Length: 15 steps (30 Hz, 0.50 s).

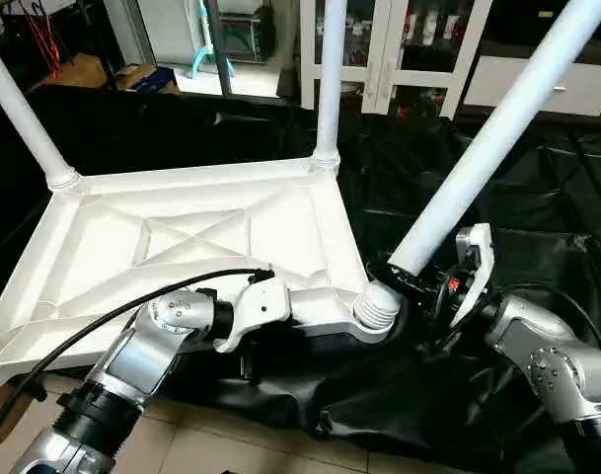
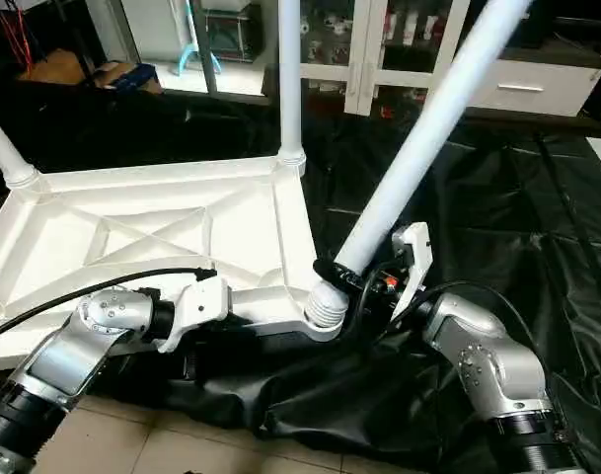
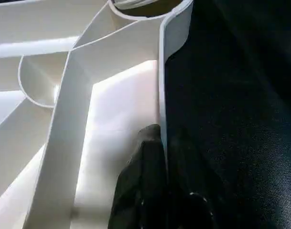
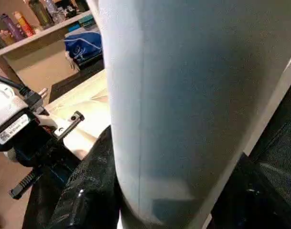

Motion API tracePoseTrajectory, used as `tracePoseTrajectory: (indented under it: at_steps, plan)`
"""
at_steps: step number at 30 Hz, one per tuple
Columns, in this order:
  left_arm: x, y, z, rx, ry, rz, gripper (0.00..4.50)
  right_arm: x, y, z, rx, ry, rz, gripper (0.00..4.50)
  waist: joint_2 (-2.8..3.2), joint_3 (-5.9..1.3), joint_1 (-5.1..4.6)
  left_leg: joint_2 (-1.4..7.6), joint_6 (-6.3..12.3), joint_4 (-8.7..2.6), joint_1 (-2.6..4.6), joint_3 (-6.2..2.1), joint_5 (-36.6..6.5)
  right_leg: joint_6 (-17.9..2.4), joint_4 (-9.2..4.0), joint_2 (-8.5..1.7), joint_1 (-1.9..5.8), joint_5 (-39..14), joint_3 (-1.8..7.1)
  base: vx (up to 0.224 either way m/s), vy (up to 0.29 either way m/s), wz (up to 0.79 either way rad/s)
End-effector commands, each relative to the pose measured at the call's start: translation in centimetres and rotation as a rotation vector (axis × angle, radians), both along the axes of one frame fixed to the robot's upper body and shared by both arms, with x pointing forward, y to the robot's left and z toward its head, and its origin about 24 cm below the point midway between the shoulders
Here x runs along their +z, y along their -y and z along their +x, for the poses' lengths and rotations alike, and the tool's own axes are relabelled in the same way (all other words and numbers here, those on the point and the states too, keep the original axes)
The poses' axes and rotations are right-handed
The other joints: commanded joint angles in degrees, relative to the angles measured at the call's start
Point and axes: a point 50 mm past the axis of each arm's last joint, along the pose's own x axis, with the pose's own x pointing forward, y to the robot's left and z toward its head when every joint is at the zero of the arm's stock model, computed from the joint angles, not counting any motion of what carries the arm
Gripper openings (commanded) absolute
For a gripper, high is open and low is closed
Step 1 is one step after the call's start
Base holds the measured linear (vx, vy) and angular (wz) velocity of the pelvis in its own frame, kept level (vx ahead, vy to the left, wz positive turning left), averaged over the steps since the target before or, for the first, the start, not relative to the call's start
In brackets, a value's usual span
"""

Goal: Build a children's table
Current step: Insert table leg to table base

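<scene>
a black sheet (image 1: 537, 188) is covering the floor, and the top (image 1: 182, 237) is lying on it upside down, its x-ribbed underside facing up and its near edge reaching the sheet's front edge, where bare tiles (image 1: 231, 444) are showing. behind the sheet a white glass-door cabinet (image 1: 399, 49) is standing.

two legs are standing upright in the top's far corner sockets: one at the far left corner (image 1: 24, 118) and one at the far right corner (image 1: 330, 79). a third leg (image 1: 497, 128) is leaning steeply up and to the right, its lower end sitting just beside the threaded socket (image 1: 377, 308) at the top's near right corner; whether the end is touching the socket cannot be told.

the right tool (image 1: 423, 281) is gripping this leaning leg near its lower end, its black fingers (image 4: 83, 191) lying on either side of the tube and standing about half apart around it.

the left tool (image 3: 164, 157) is pinching the top's near edge wall just left of that socket, its fingers (image 3: 140, 181) almost fully closed, one inside the rim and one outside against the sheet. a black cable (image 1: 103, 321) is running along the left forearm.
</scene>
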Motion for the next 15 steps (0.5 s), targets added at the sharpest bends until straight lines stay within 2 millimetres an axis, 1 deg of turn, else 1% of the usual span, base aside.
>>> tracePoseTrajectory:
  at_steps: [1, 4, 5, 6, 8, 9, 12, 15]
  plan:
    - [-0.8, 0.3, -0.6, -0.006, -0.04, -0.052, 0.01, 0.2, 1.3, 0.4, -0.064, 0.046, -0.084, 1.85, -1.35, -2.14, -0.17, 0.22, 5.29, -3.45, 0.77, 0.68, -9.61, -15.33, -3.44, 0.26, 2.06, -3.25, 0.04, 0.0, 0.0, 0.0]
    - [-0.9, 0.1, -0.5, -0.004, -0.038, -0.047, 0.01, 0.5, 1.4, 0.2, -0.071, 0.109, -0.1, 1.85, -1.44, -2.04, -0.23, 0.25, 5.12, -3.56, 0.7, 0.69, -10.17, -14.94, -3.6, 0.24, 1.95, -4.35, 0.06, 0.0, 0.0, 0.0]
    - [-0.9, 0.1, -0.5, -0.004, -0.038, -0.047, 0.01, 0.5, 1.4, 0.2, -0.071, 0.109, -0.1, 1.85, -1.35, -2.07, -0.17, 0.26, 5.09, -3.56, 0.77, 0.7, -10.24, -14.89, -3.61, 0.26, 1.91, -4.48, 0.06, 0.0, 0.0, 0.0]
    - [-1.0, 0.0, -0.4, 0.006, -0.029, -0.042, 0.01, 0.6, 1.6, -0.4, -0.077, 0.177, -0.114, 1.85, -1.45, -2.11, -0.08, 0.34, 5.18, -3.53, 0.77, 0.72, -10.21, -14.71, -3.59, 0.2, 1.83, -4.35, 0.1, 0.0, 0.0, 0.0]
    - [-1.0, 0.0, -0.3, 0.01, -0.026, -0.043, 0.01, 0.5, 1.7, -0.6, -0.085, 0.193, -0.115, 1.85, -1.53, -2.03, -0.09, 0.3, 5.4, -3.59, 0.63, 0.69, -10.07, -14.35, -3.6, 0.24, 1.9, -4.2, 0.07, 0.0, 0.0, 0.0]
    - [-1.0, 0.0, -0.3, 0.013, -0.024, -0.043, 0.01, 0.4, 1.8, -0.8, -0.091, 0.203, -0.12, 1.85, -1.68, -2.04, -0.15, 0.26, 5.51, -3.58, 0.55, 0.68, -10.14, -14.2, -3.6, 0.23, 1.92, -4.45, 0.06, 0.0, 0.0, 0.0]
    - [-1.1, 0.0, -0.3, 0.018, -0.022, -0.044, 0.01, 0.1, 1.9, -1.3, -0.104, 0.231, -0.135, 1.85, -1.64, -1.73, -0.14, 0.38, 5.26, -3.81, 0.72, 0.77, -12.37, -13.65, -4.09, 0.16, 1.56, -7.8, 0.16, 0.0, 0.0, 0.0]
    - [-1.1, 0.1, -0.2, 0.022, -0.02, -0.044, 0.01, -0.2, 1.9, -2.1, -0.11, 0.276, -0.166, 1.85, -1.67, -1.68, -0.15, 0.39, 4.89, -3.97, 0.56, 0.66, -13.04, -12.72, -4.17, 0.17, 1.57, -9.09, 0.16, 0.0, 0.0, 0.0]
